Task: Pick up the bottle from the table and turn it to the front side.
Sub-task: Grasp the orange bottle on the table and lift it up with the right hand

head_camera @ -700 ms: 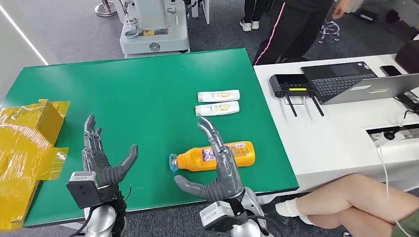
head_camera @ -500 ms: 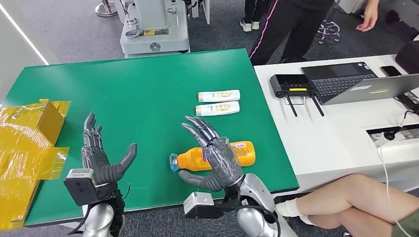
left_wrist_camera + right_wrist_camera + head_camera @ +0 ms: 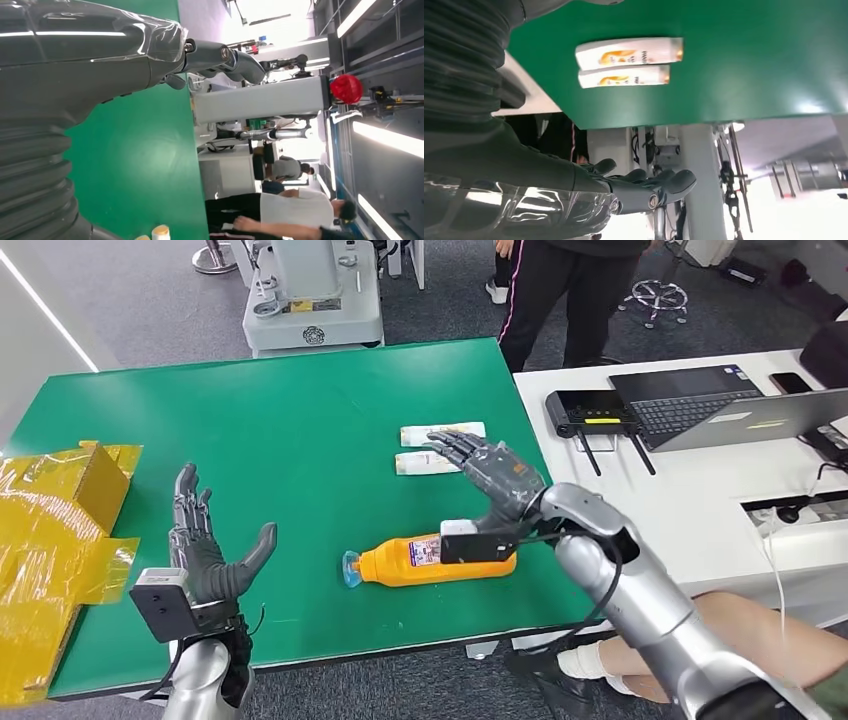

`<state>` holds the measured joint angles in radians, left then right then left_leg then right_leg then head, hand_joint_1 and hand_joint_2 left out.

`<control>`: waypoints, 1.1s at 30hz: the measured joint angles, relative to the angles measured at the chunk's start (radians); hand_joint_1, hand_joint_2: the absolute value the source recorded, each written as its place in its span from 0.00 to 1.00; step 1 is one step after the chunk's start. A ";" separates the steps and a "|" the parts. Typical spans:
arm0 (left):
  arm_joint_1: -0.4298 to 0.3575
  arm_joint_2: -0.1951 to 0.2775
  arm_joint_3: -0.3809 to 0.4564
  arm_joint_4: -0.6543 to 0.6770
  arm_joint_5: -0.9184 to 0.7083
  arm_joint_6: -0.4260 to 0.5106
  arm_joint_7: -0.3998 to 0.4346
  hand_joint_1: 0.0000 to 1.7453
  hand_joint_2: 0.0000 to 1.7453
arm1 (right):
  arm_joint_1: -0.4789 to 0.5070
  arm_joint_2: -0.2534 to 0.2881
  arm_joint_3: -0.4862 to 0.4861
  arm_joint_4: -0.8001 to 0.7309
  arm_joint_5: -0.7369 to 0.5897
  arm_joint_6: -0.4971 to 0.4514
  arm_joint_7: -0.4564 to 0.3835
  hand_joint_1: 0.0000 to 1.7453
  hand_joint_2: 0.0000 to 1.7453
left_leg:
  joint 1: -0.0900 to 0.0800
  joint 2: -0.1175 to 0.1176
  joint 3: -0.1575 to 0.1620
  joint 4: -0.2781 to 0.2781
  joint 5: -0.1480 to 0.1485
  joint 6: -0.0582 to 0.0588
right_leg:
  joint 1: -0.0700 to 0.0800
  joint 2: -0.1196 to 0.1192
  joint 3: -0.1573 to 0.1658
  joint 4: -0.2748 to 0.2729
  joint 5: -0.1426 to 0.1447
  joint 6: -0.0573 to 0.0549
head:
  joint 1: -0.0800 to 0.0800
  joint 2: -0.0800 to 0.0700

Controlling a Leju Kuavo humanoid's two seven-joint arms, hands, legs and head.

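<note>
An orange bottle (image 3: pixel 400 562) with a clear cap lies on its side near the front edge of the green table (image 3: pixel 270 430), cap pointing left, a label facing up. My right hand (image 3: pixel 490 472) hovers open above and behind the bottle's base end, fingers spread, over two white bottles (image 3: pixel 440 434); its wrist camera box hides part of the orange bottle. In the right wrist view the white bottles (image 3: pixel 624 62) lie side by side beyond my fingers (image 3: pixel 644 187). My left hand (image 3: pixel 205 555) is open at the front left, fingers up, holding nothing.
Crumpled yellow packaging (image 3: pixel 55 530) covers the table's left end. A white desk (image 3: pixel 680 480) with a laptop, keyboard and a black router stands to the right. A person's legs (image 3: pixel 720 640) are at the lower right; another person (image 3: pixel 560 290) stands behind the table beside a grey machine base (image 3: pixel 310 300).
My right arm swung from the near side of the bottle up and to the right, hand now turned over above the bottle's base. The left hand barely moved. The standing person shifted.
</note>
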<state>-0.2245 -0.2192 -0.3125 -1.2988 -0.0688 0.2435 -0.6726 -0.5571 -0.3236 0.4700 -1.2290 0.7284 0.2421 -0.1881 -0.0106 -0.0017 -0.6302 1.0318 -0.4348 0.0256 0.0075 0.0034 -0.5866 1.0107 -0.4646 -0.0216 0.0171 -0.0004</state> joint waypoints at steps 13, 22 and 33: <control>-0.007 -0.010 0.015 0.035 0.030 -0.015 -0.012 0.00 1.00 | -0.431 0.022 0.232 0.435 -0.305 0.324 0.013 0.00 1.00 | 0.001 -0.001 0.000 0.000 0.000 0.000 | 0.001 0.000 0.000 0.001 0.000 0.000 | 0.000 0.000; -0.007 -0.007 0.016 0.041 0.032 0.020 -0.022 0.00 1.00 | -0.528 0.103 0.443 0.616 -0.350 0.388 0.035 0.00 1.00 | 0.001 -0.001 0.000 0.000 0.000 0.000 | 0.002 0.000 0.000 0.001 0.000 0.000 | 0.000 0.000; -0.009 -0.003 0.018 0.061 0.018 0.063 -0.021 0.00 1.00 | -0.559 0.111 0.615 0.725 -0.379 0.383 0.070 0.00 1.00 | 0.001 -0.002 0.000 0.000 0.000 0.000 | 0.001 -0.002 0.000 0.000 0.000 0.000 | 0.000 0.000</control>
<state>-0.2331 -0.2219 -0.2942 -1.2380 -0.0512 0.3062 -0.6931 -1.1165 -0.2127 1.0849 -0.5042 0.3493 0.6248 -0.1184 -0.0095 -0.0037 -0.6303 1.0321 -0.4347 0.0255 0.0088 0.0016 -0.5865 1.0111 -0.4646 -0.0218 0.0173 -0.0004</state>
